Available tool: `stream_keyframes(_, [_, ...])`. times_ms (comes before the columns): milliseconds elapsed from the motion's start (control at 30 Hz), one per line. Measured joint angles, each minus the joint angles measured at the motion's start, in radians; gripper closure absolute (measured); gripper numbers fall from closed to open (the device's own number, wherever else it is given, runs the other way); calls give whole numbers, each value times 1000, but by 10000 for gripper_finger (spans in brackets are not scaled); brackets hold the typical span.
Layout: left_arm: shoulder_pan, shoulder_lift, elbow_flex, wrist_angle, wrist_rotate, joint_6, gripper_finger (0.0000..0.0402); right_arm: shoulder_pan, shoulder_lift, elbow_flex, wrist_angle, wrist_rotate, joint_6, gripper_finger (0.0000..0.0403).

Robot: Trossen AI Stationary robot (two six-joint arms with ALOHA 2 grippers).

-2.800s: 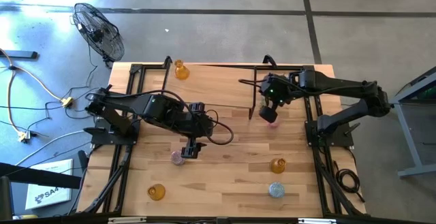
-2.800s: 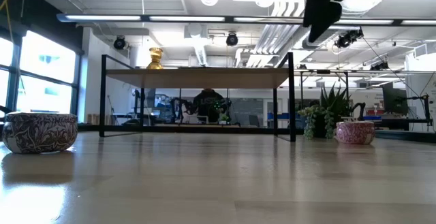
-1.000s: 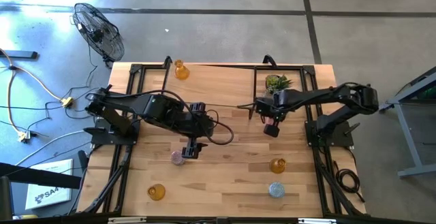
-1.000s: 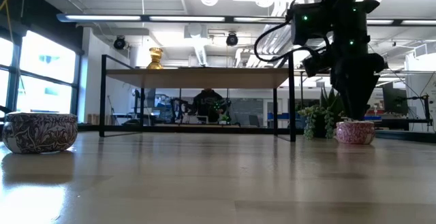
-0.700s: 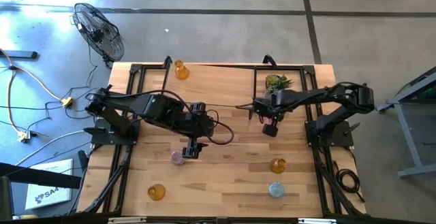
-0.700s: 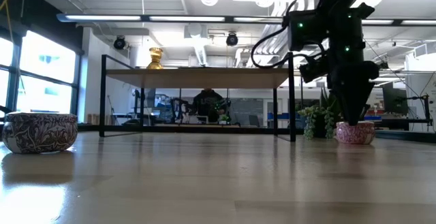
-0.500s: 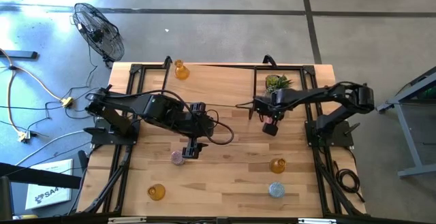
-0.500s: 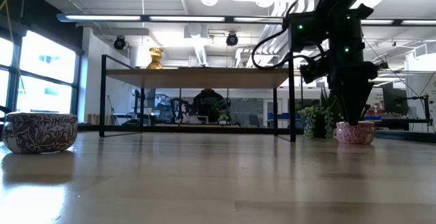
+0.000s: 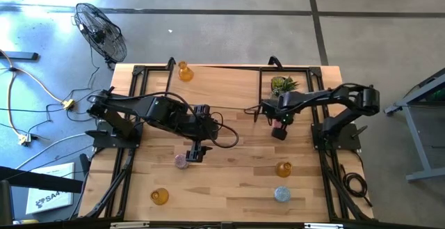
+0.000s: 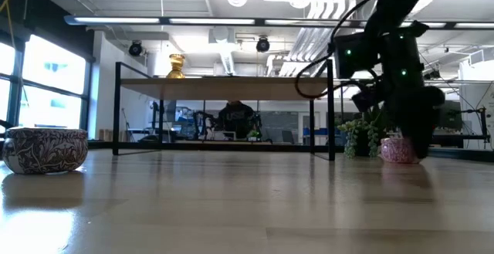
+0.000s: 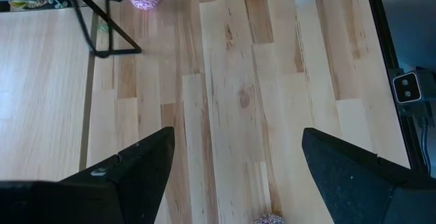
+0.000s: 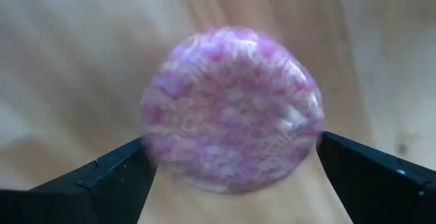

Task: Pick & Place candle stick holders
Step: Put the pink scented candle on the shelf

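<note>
My right gripper (image 9: 279, 133) points straight down, open, over a pink candle stick holder (image 12: 231, 108) that stands on the table; one finger is on each side of it. The low view shows this holder (image 10: 395, 150) partly behind the gripper (image 10: 421, 150). My left gripper (image 9: 195, 154) hangs open above mid-table, beside a second pink holder (image 9: 181, 161). An amber holder (image 9: 184, 71) stands on the rack top at the far left. Another amber one (image 9: 283, 168), a blue one (image 9: 281, 194) and a third amber one (image 9: 160, 196) stand near the front. My right gripper has its fingertips (image 12: 136, 163) close beside the pink holder's round wall (image 12: 153, 139), coming from above. I cannot tell whether they touch it. The holder stands upright on the table.
A black wire rack (image 9: 208, 67) with a wooden shelf (image 10: 224, 88) spans the far half of the table. A small green potted plant (image 9: 282, 85) stands just beyond my right gripper. Bare wood (image 9: 236, 180) lies between the front holders.
My right gripper has sunk toward the table and shifted slightly toward the right edge. It has come down around the pink holder with its fingers still open. My left arm has kept still.
</note>
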Motion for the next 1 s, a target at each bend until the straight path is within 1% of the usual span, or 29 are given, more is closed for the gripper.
stream_keyframes(133, [0, 0, 0, 1, 0, 0, 87, 1, -2, -28, 24, -4, 1, 15])
stream_keyframes(300, [0, 0, 0, 2, 0, 0, 87, 0, -4, -27, 60, -8, 1, 15])
stream_keyframes(467, [0, 0, 0, 3, 0, 0, 87, 0, -4, -27, 91, 4, -6, 16])
stream_keyframes(600, [0, 0, 0, 3, 0, 0, 87, 0, -4, -27, 86, 34, -2, 23])
stream_keyframes(733, [0, 0, 0, 3, 0, -3, 87, 1, -4, -27, 80, 35, 0, 45])
stream_keyframes(967, [0, 0, 0, 2, 0, -18, 87, 1, -5, -26, 64, 33, 12, 116])
stream_keyframes(1000, [0, 0, 0, 2, 0, -18, 87, 3, -5, -26, 57, 25, 12, 118])
